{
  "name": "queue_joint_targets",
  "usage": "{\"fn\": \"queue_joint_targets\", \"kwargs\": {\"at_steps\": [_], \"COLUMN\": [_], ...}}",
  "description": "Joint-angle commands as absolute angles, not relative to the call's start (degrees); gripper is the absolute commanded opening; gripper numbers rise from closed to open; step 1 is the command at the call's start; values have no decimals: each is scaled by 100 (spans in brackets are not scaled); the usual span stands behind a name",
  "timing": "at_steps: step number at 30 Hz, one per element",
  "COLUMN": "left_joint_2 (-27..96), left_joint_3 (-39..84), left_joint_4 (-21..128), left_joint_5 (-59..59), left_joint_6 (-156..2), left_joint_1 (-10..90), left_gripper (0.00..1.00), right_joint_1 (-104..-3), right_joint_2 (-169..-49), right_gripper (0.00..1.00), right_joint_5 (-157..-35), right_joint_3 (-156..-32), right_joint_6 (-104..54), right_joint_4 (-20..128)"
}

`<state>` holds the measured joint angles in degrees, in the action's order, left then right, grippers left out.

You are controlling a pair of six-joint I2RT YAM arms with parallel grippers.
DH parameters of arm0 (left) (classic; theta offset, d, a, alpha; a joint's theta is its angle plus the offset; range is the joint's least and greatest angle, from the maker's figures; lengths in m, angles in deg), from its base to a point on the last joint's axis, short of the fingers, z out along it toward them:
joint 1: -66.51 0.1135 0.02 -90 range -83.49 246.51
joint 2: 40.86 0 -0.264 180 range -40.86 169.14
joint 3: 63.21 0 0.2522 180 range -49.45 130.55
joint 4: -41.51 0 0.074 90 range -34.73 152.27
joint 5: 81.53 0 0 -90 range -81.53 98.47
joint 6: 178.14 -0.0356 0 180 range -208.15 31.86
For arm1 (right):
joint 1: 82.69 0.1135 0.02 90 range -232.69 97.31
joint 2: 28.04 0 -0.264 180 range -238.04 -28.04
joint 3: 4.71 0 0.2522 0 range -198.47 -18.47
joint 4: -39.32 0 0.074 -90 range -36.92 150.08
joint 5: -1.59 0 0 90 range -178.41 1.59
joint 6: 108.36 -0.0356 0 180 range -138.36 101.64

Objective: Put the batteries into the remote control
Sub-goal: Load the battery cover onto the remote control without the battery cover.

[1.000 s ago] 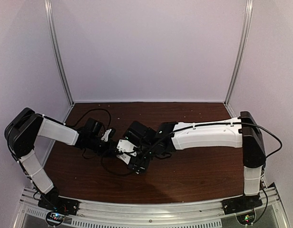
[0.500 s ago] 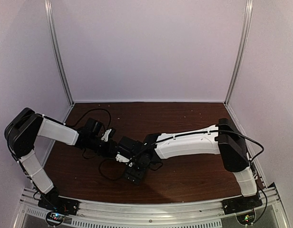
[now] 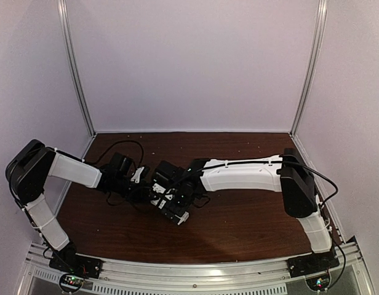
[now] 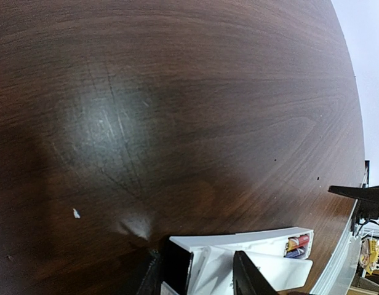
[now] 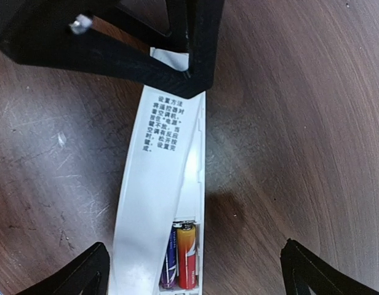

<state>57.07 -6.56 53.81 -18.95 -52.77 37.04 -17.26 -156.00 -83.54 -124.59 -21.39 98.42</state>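
The white remote control (image 5: 200, 178) lies on the brown table with its slot face up. The dark blue-purple battery (image 5: 169, 261) and the red-orange battery (image 5: 186, 255) sit side by side in the slot; both also show in the left wrist view (image 4: 298, 244). A thin white cover strip (image 5: 154, 178) with printed text lies askew over the remote. My left gripper (image 4: 208, 270) is shut on the remote's far end. My right gripper (image 5: 192, 252) is open wide, its fingers either side of the battery end, touching nothing. From above, both grippers meet at the remote (image 3: 179, 216).
The left arm's black cable (image 3: 125, 147) loops over the table behind the left gripper (image 3: 142, 184). Bare brown table (image 3: 251, 215) lies to the right and near side. Metal frame posts (image 3: 75, 67) and white walls bound the back.
The right arm has swung left and folded at its elbow. Its gripper dipped toward the near edge, then came back over the remote. The left arm has held still.
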Motion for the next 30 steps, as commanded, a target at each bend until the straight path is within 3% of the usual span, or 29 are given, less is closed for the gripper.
{"fn": "queue_joint_targets", "kwargs": {"at_steps": [1, 10, 18, 30], "left_joint_2": [5653, 5652, 5669, 5683], "left_joint_3": [-701, -695, -660, -637], "left_joint_4": [5746, 5742, 5746, 5746], "left_joint_5": [-1631, -1620, -1635, -1632], "left_joint_6": [-5404, -5412, -5413, -5395], "left_joint_1": [3672, 3672, 3672, 3672], "left_gripper": [40, 40, 41, 42], "right_joint_1": [-1792, -1792, -1830, -2015], "right_joint_2": [-15846, -15979, -16036, -16012], "right_gripper": [98, 94, 71, 60], "right_joint_5": [-8469, -8613, -8825, -9085], "right_joint_3": [-12569, -12736, -12781, -12846], "right_joint_6": [-2041, -2000, -1934, -1916], "right_joint_4": [10122, 10290, 10327, 10353]}}
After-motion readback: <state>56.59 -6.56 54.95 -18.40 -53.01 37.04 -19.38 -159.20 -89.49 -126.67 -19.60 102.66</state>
